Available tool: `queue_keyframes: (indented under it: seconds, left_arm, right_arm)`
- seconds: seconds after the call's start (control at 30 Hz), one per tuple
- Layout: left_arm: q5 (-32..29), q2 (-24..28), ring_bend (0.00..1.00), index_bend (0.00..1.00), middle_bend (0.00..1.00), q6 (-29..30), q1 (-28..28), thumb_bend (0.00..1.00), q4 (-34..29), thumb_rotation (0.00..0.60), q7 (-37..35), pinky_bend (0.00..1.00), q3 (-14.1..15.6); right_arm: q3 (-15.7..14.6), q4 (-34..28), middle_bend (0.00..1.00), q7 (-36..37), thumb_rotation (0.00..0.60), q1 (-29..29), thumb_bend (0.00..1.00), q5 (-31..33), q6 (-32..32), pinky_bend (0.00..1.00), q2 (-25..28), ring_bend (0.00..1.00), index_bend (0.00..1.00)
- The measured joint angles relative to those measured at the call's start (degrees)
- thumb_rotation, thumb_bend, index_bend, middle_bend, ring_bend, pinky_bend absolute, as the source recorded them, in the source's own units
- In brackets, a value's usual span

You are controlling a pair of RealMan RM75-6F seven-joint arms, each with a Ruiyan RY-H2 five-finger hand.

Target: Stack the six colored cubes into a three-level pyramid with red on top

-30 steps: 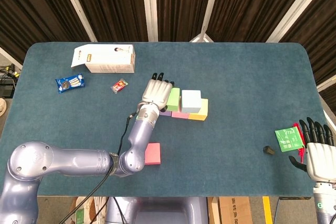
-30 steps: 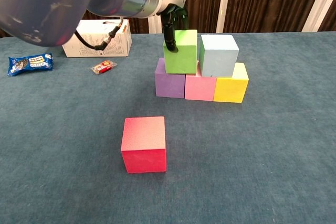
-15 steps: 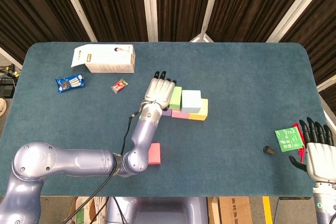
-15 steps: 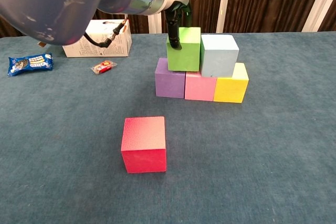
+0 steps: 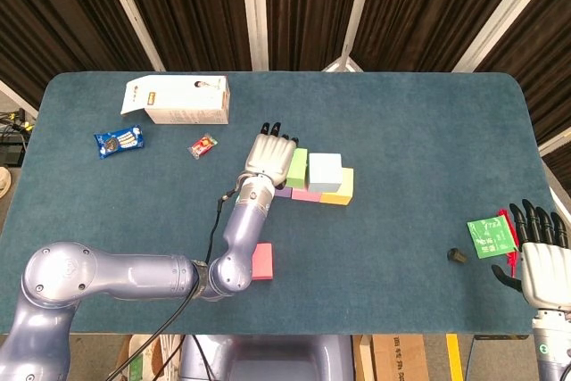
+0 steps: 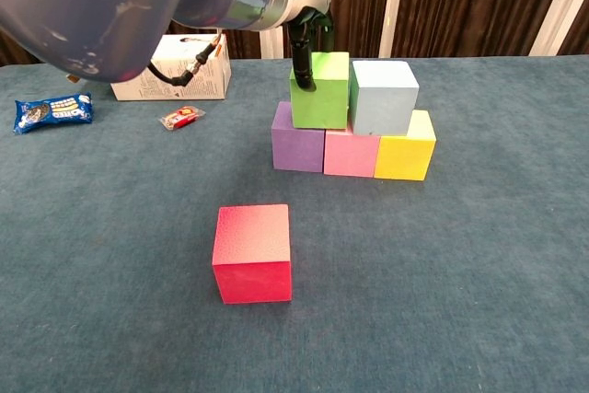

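Note:
A purple cube (image 6: 297, 149), a pink cube (image 6: 351, 155) and a yellow cube (image 6: 405, 156) stand in a row on the table. On top of them sit a green cube (image 6: 320, 91) and a light blue cube (image 6: 384, 97), side by side. My left hand (image 5: 268, 154) grips the green cube (image 5: 297, 168) at its left edge, with dark fingers (image 6: 300, 62) down its front corner and behind it. The red cube (image 6: 253, 253) lies alone in front of the stack, partly under my left forearm in the head view. My right hand (image 5: 542, 256) hangs open at the table's right edge.
A white box (image 5: 177, 100) lies at the back left, with a blue snack packet (image 5: 119, 141) and a small red wrapper (image 5: 202, 145) near it. A green packet (image 5: 492, 236) and a small dark object (image 5: 456, 255) lie beside my right hand.
My left hand slid the green cube right, towards the light blue cube, and squared it up on the bottom row. The right hand has not moved.

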Motion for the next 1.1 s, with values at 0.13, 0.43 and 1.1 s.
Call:
queue_keyframes:
  seconds: [0.13, 0.43, 1.1]
  left_arm:
    - [0.1, -0.1, 0.0, 0.26, 0.23, 0.0, 0.1, 0.39, -0.1, 0.6, 0.0, 0.0, -0.2]
    - [-0.1, 0.1, 0.0, 0.26, 0.23, 0.7, 0.1, 0.39, -0.8, 0.6, 0.6, 0.0, -0.8]
    - [0.3, -1.3, 0.0, 0.25, 0.23, 1.4, 0.0, 0.38, -0.1, 0.6, 1.6, 0.0, -1.1]
  right_arm:
    - [0.1, 0.0, 0.0, 0.0, 0.6, 0.0, 0.17, 0.1, 0.0, 0.0, 0.0, 0.0, 0.0]
    - [0.1, 0.0, 0.0, 0.0, 0.6, 0.0, 0.17, 0.3, 0.0, 0.0, 0.0, 0.0, 0.0]
    - [0.1, -0.3, 0.0, 0.3, 0.6, -0.1, 0.17, 0.4, 0.0, 0.0, 0.3, 0.0, 0.0]
